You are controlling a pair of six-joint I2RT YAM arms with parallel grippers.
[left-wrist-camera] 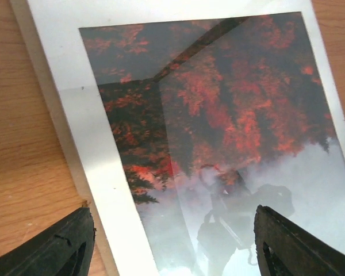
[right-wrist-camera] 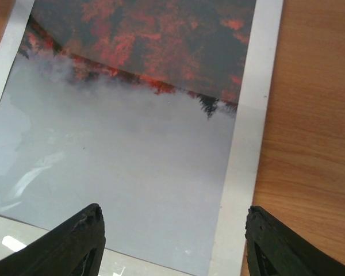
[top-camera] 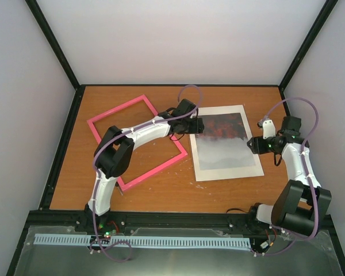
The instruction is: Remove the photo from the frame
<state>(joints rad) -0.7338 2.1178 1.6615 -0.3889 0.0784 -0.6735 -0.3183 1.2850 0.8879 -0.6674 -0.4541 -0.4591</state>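
The empty pink frame lies flat at the table's left, with bare wood showing through it. To its right the photo lies face up on a white sheet, its dark red half toward the back and its pale grey half nearer. My left gripper hovers open over the photo's far left corner, holding nothing. Beside the photo's right edge my right gripper is open too, and its fingers straddle the grey part and the white border without gripping.
The wooden table is bounded by black rails and pale walls on three sides. My left arm reaches across the frame's right half. The arm bases stand at the near edge.
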